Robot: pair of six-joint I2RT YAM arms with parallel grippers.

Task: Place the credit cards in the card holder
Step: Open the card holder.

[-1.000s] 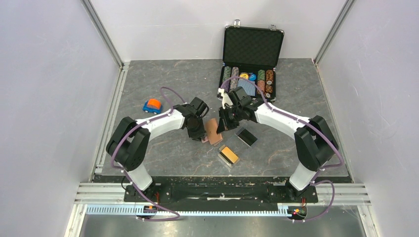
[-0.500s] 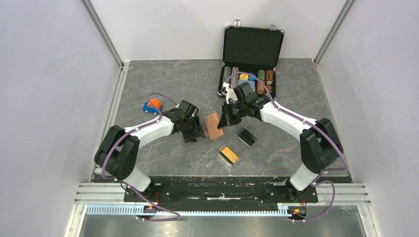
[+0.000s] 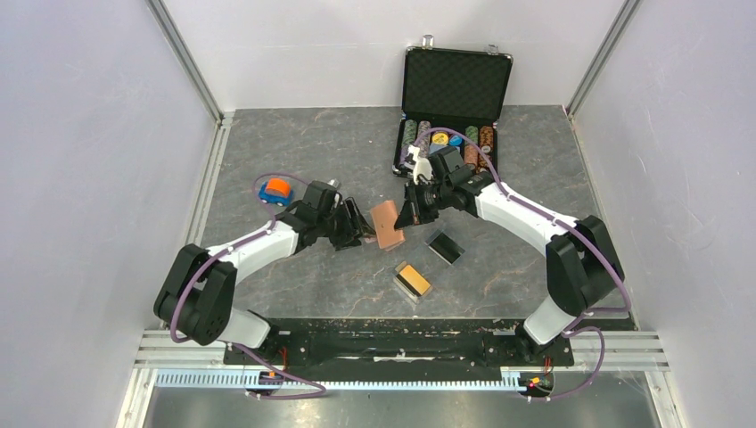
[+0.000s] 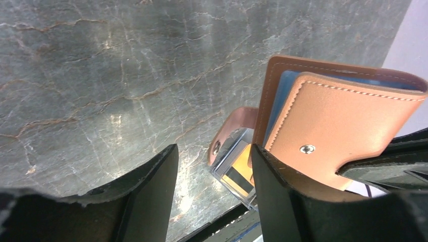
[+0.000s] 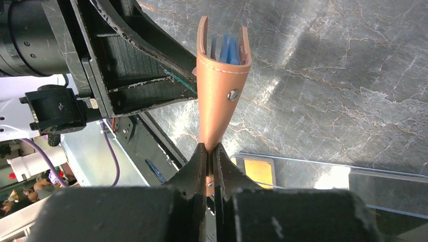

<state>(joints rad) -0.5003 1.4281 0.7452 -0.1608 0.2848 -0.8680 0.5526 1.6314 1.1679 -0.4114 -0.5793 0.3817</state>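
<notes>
The tan leather card holder [image 3: 386,226] hangs above the table between my two grippers. My right gripper [image 3: 412,210] is shut on one end of it [image 5: 219,85]; its far end gapes, showing blue sleeves. My right gripper's jaws [image 5: 211,147] are closed tight on the leather. My left gripper [image 3: 354,226] is open and empty just left of the holder [image 4: 343,126], its right finger [image 4: 282,196] against the cover. The snap tab [image 4: 229,132] hangs loose. Gold-orange credit cards sit in a clear box [image 3: 412,280], and black cards in another [image 3: 444,247].
An open black poker-chip case [image 3: 455,107] stands at the back right behind my right arm. A small blue and orange toy car [image 3: 276,190] sits at the left. The gold card box also shows in both wrist views [image 4: 241,169] [image 5: 257,171].
My left arm has risen, its gripper now beside the holder. My right gripper has carried the holder slightly up and away from the table.
</notes>
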